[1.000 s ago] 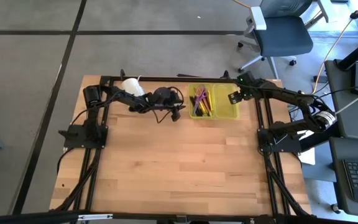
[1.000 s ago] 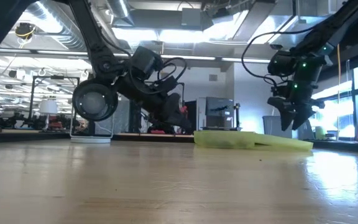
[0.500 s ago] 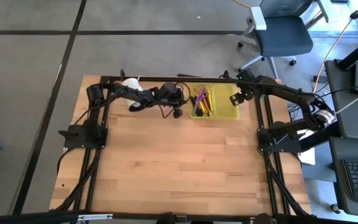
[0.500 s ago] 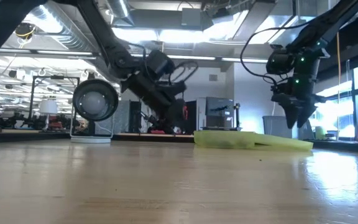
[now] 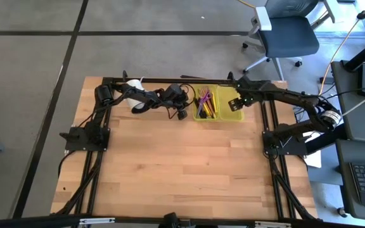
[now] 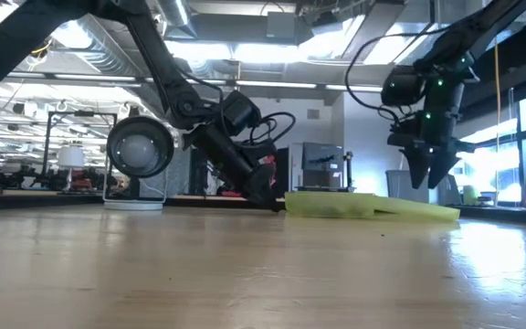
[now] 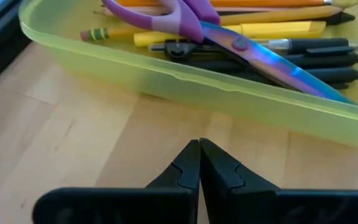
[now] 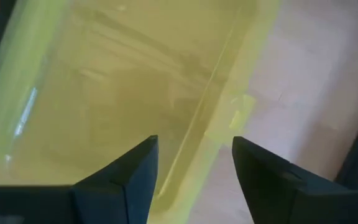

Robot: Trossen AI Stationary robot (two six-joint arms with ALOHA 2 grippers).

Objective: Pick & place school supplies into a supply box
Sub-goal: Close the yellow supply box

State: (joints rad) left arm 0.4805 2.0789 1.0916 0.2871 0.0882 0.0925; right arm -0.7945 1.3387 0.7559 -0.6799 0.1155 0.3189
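Translucent yellow-green plastic is filling both wrist views: the supply box [image 5: 217, 103] is lying open at the table's far edge, its 2 shallow halves side by side. Nearest to its own camera, the left gripper [image 7: 199, 163] is pressing its fingers tight together on nothing, low over the wooden table [image 5: 182, 164] just outside the rim of the filled half. Past that rim, the purple-handled scissors [image 7: 229, 34] are resting on top of the pencils and pens [image 7: 272, 43], all already inside the box.

The box is looking light and thin-walled, likely to flex and slide on the smooth wood if it is pushed at 1 corner. A raised rim seems the sensible place to take hold, pinched across the wall. The pens are round and slick and would be rolling if the box tilted.

Farther across, the right gripper [image 8: 194, 158] is hanging with its fingers spread and empty above the outer edge of the bare half, where a small tab, possibly a clasp, is showing on the wall; whether a fingertip is touching the plastic is hard to judge. A white cylinder [image 5: 134, 92] is standing behind the left arm.
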